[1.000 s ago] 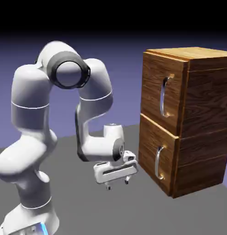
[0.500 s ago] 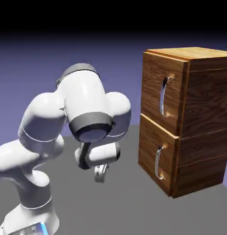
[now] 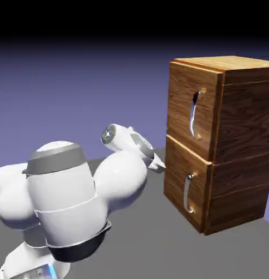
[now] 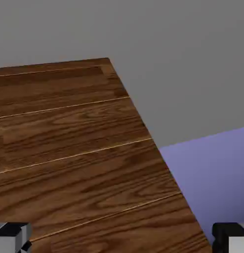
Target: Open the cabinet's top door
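One arm here, and its end effector (image 3: 157,165) sits low, right by the cabinet's (image 3: 240,141) front, about level with the seam between the two doors. From the outside camera you mostly see the wrist's back, so the fingers are hard to read there. The hand camera helps: both grey fingertips (image 4: 11,236) show at opposite bottom corners, spread wide apart with nothing between them, only brown grained wood ahead and a slice of grey bench (image 4: 193,74) beyond the cabinet's edge.

So what matters for the next move: the top door (image 3: 194,111) lies up and to the right of the end effector, and its silver handle (image 3: 196,113) is clearly higher, well apart from the fingertips. That handle runs vertically, a curved bar standing off the panel. The lower door's handle (image 3: 187,193) sits below and to the right, and it's the wrong one.

My guess is the hand needs to climb and line its open fingers across that upright bar before closing.
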Robot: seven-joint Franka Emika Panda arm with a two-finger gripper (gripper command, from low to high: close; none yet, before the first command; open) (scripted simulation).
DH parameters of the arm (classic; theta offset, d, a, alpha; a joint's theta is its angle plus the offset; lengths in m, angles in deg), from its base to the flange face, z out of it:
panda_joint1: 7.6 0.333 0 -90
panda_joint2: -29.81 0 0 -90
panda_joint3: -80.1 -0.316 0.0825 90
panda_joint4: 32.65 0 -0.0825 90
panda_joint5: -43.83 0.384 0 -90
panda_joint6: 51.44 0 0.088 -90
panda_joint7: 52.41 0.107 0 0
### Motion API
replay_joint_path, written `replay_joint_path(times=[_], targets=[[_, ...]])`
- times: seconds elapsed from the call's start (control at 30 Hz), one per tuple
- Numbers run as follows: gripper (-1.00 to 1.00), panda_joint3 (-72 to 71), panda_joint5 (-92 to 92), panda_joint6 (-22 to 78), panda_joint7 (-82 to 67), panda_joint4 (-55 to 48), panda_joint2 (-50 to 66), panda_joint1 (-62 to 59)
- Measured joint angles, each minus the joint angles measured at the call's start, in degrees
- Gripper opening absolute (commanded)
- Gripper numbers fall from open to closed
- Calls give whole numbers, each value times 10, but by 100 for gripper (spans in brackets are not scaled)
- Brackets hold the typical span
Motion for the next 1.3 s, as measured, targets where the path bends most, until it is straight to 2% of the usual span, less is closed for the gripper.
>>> replay_joint_path(times=[0.2, 0.37, 0.4, 0.47, 0.87, 1.3], targets=[[0, -105, -142, 33, -91, -5, 112, -106], [0, -78, -171, 43, -85, -79, 95, -23], [-100, -76, -174, 44, -85, -85, 93, -15], [-100, -76, -174, 44, -85, -85, 93, -15], [-100, -189, -112, 343, -5, 77, 67, -51], [-100, -318, 44, 667, 87, 127, -18, 64]])
